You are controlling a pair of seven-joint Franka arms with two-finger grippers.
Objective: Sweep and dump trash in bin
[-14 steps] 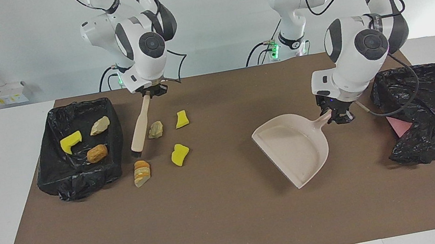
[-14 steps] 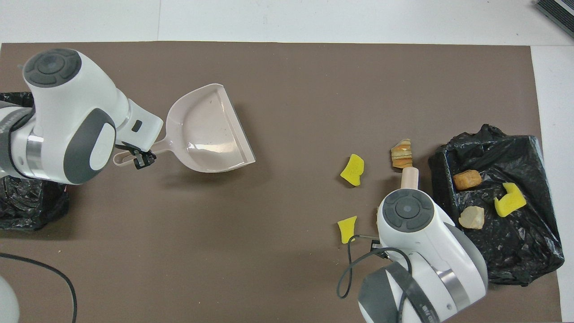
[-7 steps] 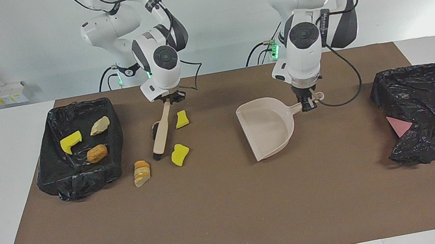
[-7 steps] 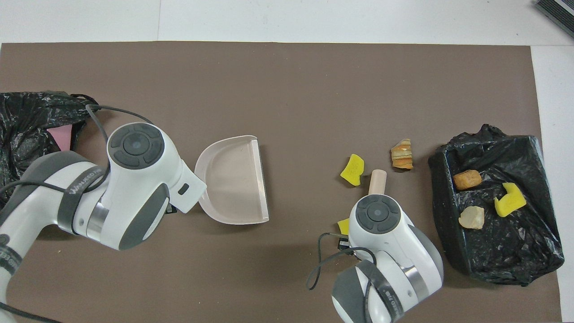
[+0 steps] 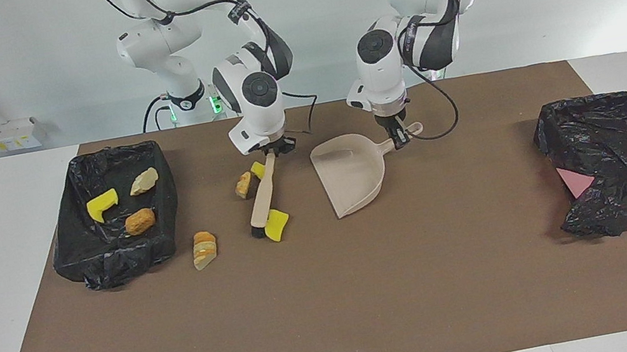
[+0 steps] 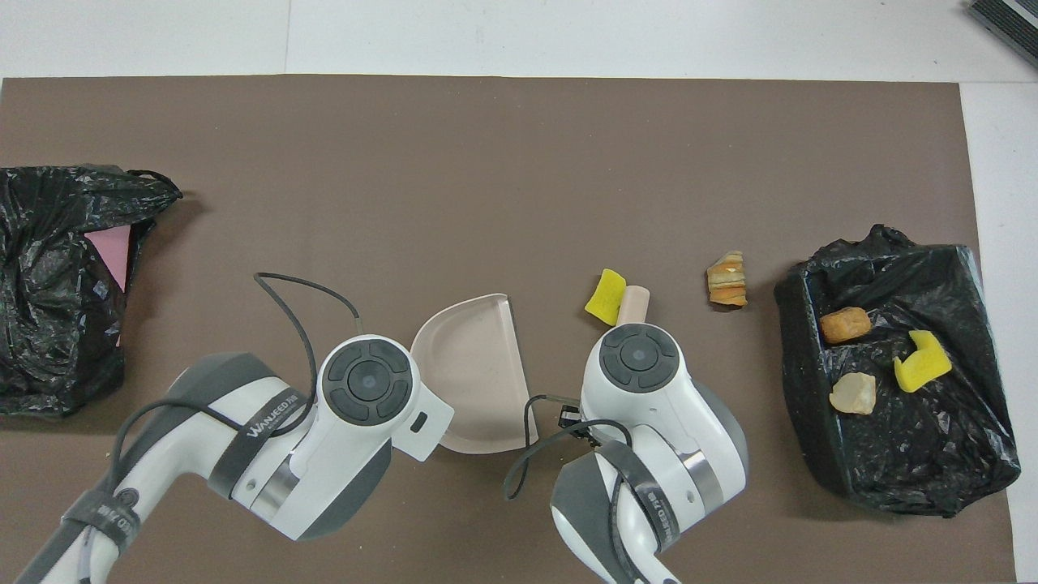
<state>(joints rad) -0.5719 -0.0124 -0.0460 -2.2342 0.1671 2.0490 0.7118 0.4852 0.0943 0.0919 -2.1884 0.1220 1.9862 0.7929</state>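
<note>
In the facing view, the handle of the beige brush [image 5: 263, 194] is gripped by the right end effector [image 5: 272, 152], and a yellow piece [image 5: 276, 224] is touched by the brush head. A tan piece [image 5: 243, 185] and a second yellow piece [image 5: 257, 169] are seen just beside the handle, and a layered bread piece [image 5: 204, 249] is seen near the lined bin [image 5: 166, 224], in which three pieces are lying. The handle of the dustpan [image 5: 349, 174] is gripped by the left end effector [image 5: 399, 137]. In the overhead view, the dustpan [image 6: 478, 369] is seen between both arms, and the yellow piece [image 6: 606, 296] is found beside the brush tip [image 6: 632, 302].
</note>
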